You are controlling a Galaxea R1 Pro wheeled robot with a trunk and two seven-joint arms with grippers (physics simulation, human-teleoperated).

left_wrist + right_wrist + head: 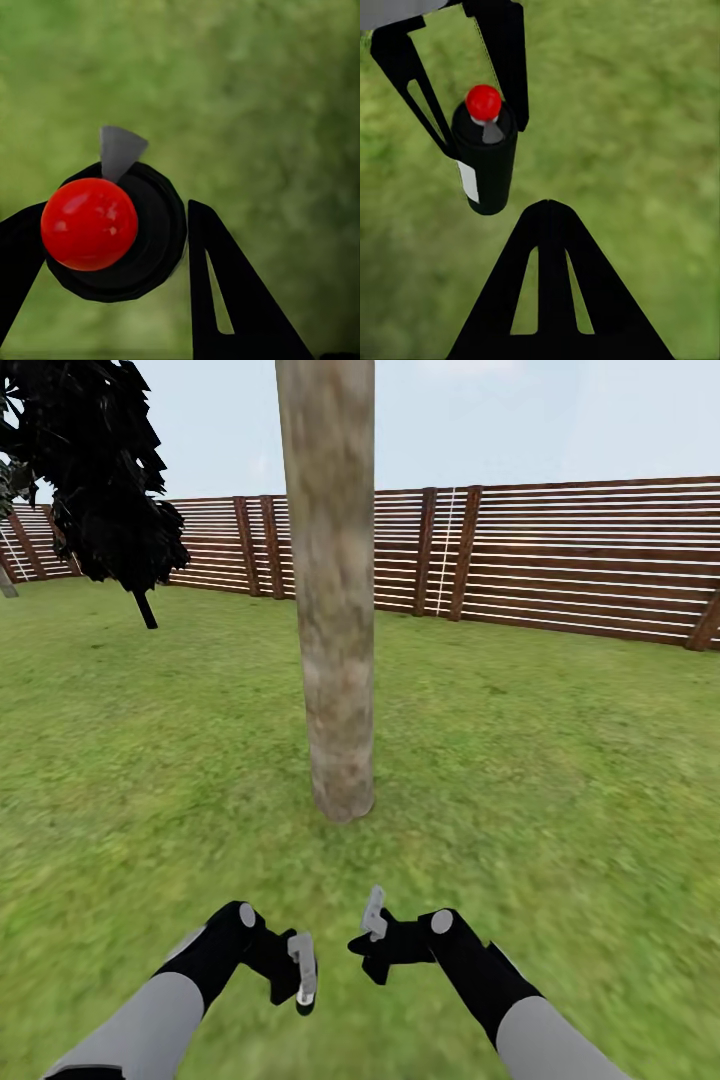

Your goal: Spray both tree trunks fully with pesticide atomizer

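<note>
One mottled grey-tan trunk (335,610) looked unsprayed; the left gripper (112,247) pinched the red-capped black atomizer (486,154), while the right gripper's (551,225) jaws were pressed together.

Your floor (560,780) here is blurry green grass turf, spreading from the bottom of the head view out to the wooden slat fence (580,560) that stands on it from ten o'clock round to two o'clock. At twelve o'clock, close in front of you, a thick mottled grey-tan tree trunk (335,660) rises straight out of the grass, its base planted in the turf. At eleven o'clock, further back and near the fence, a dark narrow tree (100,480) stands on a thin black stem. You see the same grass (285,90) blurred behind everything in both wrist views (645,135).
</note>
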